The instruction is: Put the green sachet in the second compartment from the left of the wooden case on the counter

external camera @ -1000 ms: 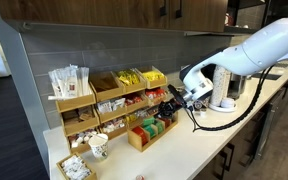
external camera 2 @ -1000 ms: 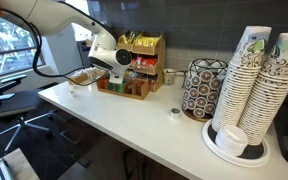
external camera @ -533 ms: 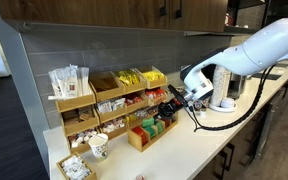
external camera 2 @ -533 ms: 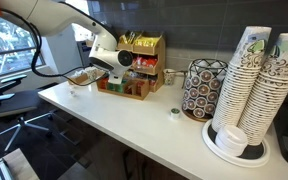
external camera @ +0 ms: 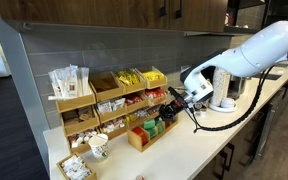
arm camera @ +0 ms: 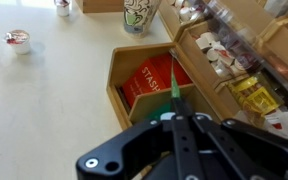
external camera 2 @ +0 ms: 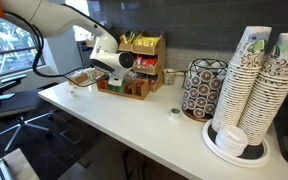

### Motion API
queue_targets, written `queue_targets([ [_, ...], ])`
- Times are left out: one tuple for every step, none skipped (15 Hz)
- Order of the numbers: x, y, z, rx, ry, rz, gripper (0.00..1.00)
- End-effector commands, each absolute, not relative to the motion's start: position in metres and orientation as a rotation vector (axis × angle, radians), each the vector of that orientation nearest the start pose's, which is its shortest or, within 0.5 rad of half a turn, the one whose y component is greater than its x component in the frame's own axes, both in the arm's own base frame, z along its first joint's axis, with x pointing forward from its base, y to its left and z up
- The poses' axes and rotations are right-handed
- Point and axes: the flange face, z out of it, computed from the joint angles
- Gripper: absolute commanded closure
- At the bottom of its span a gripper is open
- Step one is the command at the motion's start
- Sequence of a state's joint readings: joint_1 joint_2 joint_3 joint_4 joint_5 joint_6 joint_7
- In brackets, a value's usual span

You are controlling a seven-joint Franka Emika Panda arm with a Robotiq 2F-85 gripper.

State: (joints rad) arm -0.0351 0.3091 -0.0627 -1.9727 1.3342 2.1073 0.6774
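Wrist view shows the jaws of the gripper (arm camera: 175, 122) clamped on the green sachet (arm camera: 174, 92). It is held edge-on, long axis pointing straight ahead over the wooden case (arm camera: 115, 72), above a divider beside red sachets (arm camera: 146, 85). Which slot lies beneath is unclear.

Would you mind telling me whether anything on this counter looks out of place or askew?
Only some small lidded cups lying loose on the counter, away from the wooden case; they look stray. The green sachet in the hand is held straight, edge-on.
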Motion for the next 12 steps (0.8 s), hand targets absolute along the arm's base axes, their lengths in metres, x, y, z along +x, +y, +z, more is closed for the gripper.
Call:
queue_targets([
  [0.614,-0.021,0.32,-1.456,1.596,0.54,1.0],
  [0.614,-0.022,0.318,-1.452,1.603,0.542,1.0],
  [0.614,-0.022,0.317,-1.45,1.604,0.548,1.0],
  [0.615,-0.022,0.315,-1.451,1.615,0.546,1.0],
  [0.616,-0.021,0.314,-1.448,1.617,0.548,1.0],
  [0.617,-0.019,0.313,-1.448,1.62,0.547,1.0],
  [0.618,-0.018,0.312,-1.448,1.623,0.548,1.0],
  [0.62,-0.016,0.311,-1.446,1.624,0.548,1.0],
  [0.621,-0.014,0.31,-1.448,1.627,0.546,1.0],
  [0.622,-0.013,0.309,-1.449,1.628,0.547,1.0],
  [0.623,-0.012,0.309,-1.453,1.63,0.544,1.0],
  [0.625,-0.01,0.309,-1.453,1.63,0.544,1.0],
])
